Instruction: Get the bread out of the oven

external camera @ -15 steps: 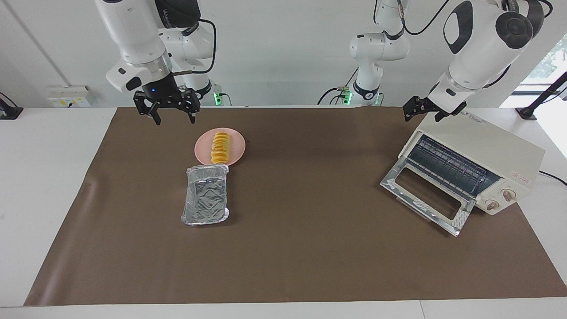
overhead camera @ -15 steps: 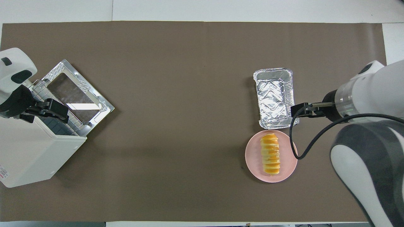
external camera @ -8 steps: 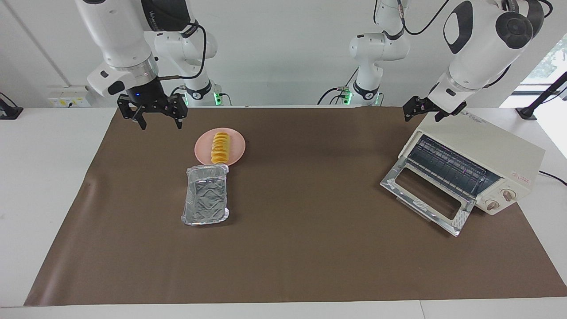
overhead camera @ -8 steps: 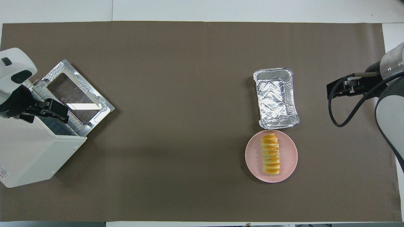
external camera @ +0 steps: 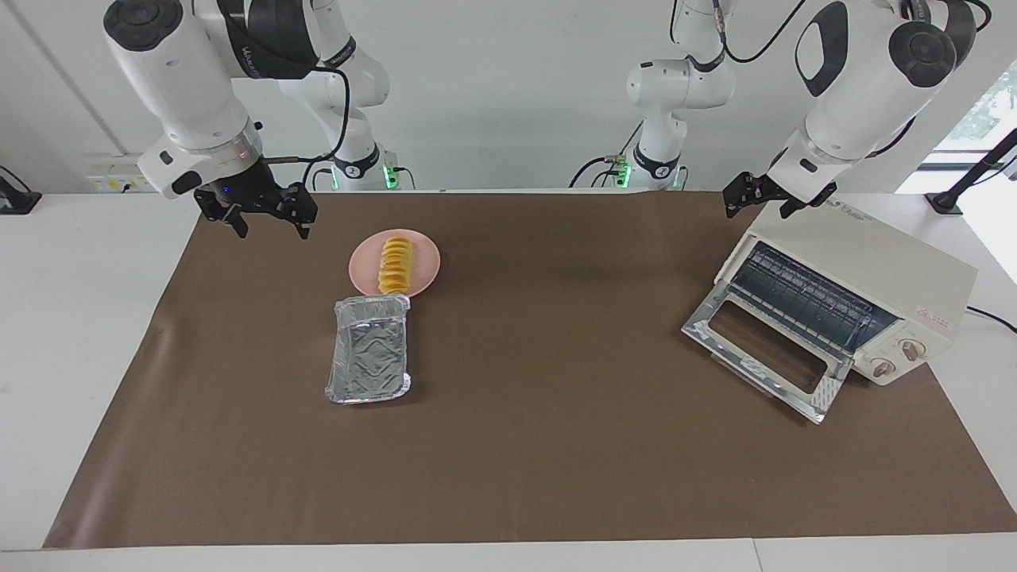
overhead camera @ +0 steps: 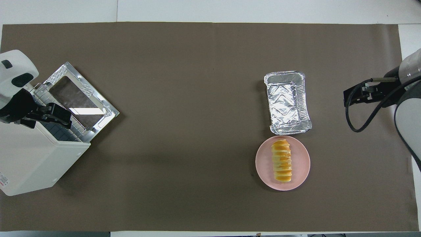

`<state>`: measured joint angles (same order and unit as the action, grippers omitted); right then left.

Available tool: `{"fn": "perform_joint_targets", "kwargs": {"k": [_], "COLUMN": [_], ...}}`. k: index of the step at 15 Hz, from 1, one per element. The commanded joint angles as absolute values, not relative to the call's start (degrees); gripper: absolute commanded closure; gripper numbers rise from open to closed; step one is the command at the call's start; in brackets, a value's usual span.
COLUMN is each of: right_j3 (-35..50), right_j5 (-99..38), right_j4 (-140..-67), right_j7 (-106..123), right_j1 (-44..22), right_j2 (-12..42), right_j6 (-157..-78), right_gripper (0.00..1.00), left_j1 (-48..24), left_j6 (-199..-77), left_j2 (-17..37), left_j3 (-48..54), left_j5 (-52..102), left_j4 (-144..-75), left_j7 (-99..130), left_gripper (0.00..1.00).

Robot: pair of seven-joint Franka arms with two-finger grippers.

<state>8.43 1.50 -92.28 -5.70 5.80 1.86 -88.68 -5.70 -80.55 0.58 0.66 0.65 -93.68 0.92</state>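
Your bread (external camera: 396, 264) lies on the pink plate (external camera: 424, 266), out of the oven (external camera: 858, 290), long axis pointing toward the robots. It sits off to one side of the right gripper (external camera: 264, 222), which hangs empty, fingers apart; left gripper (external camera: 761, 200) waits open over the oven

Lying over a white table (external camera: 79, 318), covering most of it: a brown mat (external camera: 540, 445). Sitting on the mat toward the right arm's end: a pink plate (external camera: 425, 266), and touching it, farther from the robots, a foil tray (external camera: 369, 353). Standing at the left arm's end: the oven (external camera: 866, 278), door (external camera: 767, 349) lying open on the mat.
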Motion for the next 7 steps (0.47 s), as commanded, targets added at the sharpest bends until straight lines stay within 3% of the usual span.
{"fn": "perform_joint_targets", "kwargs": {"k": [1,7], "right_j3": [9.1,9.1], "right_j5": [2.4,2.4], "right_j4": [-93.9,-93.9], "right_j7": [-4.7,-4.7], "right_j1": [6.9,8.5], "right_j2": [0.4,0.4], "right_j6": [-88.5,-88.6], "right_gripper": [0.0,0.0], "left_j1": [-5.4,-5.4], "left_j6": [-81.3,-81.3], "left_j2": [-0.4,-0.4], "left_j3": [0.9,0.9], "left_j5": [-0.4,-0.4], "left_j4": [-94.4,-94.4], "left_j7": [0.5,0.5], "left_gripper": [0.0,0.0]}}
